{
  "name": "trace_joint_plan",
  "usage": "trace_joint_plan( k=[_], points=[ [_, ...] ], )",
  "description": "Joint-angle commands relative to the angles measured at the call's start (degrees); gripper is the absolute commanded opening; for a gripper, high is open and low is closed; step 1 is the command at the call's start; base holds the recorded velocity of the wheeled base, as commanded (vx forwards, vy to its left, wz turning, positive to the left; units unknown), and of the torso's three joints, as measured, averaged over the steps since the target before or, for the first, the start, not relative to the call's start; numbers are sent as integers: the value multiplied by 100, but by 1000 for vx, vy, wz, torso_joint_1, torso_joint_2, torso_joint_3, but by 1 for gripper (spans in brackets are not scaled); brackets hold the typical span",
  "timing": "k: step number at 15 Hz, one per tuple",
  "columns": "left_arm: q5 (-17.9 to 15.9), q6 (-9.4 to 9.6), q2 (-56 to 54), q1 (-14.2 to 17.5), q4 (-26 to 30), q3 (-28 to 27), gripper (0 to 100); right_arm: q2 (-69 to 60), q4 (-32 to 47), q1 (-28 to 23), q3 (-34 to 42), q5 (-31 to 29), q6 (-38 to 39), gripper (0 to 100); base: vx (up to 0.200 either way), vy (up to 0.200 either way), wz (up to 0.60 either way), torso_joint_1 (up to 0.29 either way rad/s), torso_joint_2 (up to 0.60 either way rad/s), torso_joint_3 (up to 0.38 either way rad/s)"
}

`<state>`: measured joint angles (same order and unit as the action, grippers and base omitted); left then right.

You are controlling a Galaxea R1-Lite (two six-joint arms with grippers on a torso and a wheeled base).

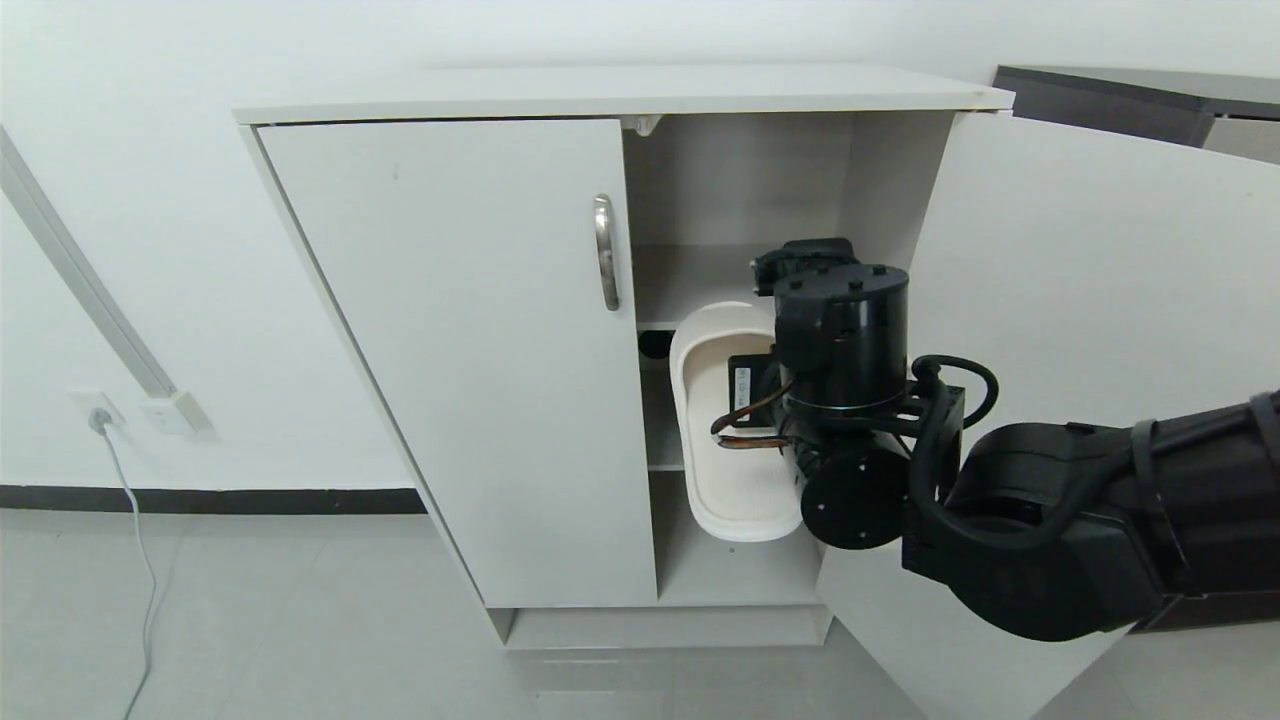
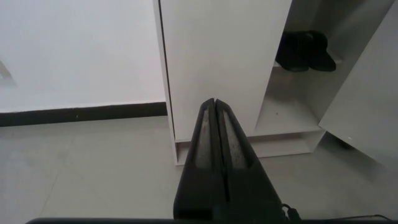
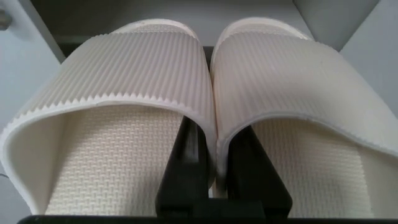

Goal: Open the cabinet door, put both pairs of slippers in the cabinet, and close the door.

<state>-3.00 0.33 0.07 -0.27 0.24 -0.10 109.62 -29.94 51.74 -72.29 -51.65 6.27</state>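
Observation:
A white cabinet (image 1: 450, 350) stands against the wall with its left door closed and its right door (image 1: 1080, 260) swung open. My right gripper (image 3: 216, 177) is shut on a pair of cream slippers (image 3: 211, 81), pinching their inner strap edges together. In the head view the cream slippers (image 1: 735, 480) hang footbed-outward in the cabinet opening, in front of the middle shelf. A pair of black slippers (image 2: 305, 50) sits on a shelf inside. My left gripper (image 2: 214, 109) is shut and empty, low over the floor, pointing at the closed left door.
The closed door carries a metal handle (image 1: 605, 252) by the opening. A wall socket with a hanging cable (image 1: 100, 415) is at the left. Dark furniture (image 1: 1120, 100) stands behind the open door. Grey tiled floor (image 1: 300, 640) lies before the cabinet.

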Motion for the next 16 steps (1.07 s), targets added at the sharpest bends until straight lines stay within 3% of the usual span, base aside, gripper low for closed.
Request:
trace_joint_plan(
  k=[1, 5, 16],
  points=[
    [1, 2, 1, 0, 2, 1, 0, 7, -3, -94, 22, 76, -11, 0, 0, 0, 0, 0, 0, 0],
    [-8, 11, 1, 0, 2, 1, 0, 16, 15, -181, 40, 103, -11, 0, 0, 0, 0, 0, 0, 0],
    [-8, 2, 1, 0, 2, 1, 0, 51, 15, -190, 31, 147, -11, 0, 200, 0, 0, 1, 5, 0]
  ],
)
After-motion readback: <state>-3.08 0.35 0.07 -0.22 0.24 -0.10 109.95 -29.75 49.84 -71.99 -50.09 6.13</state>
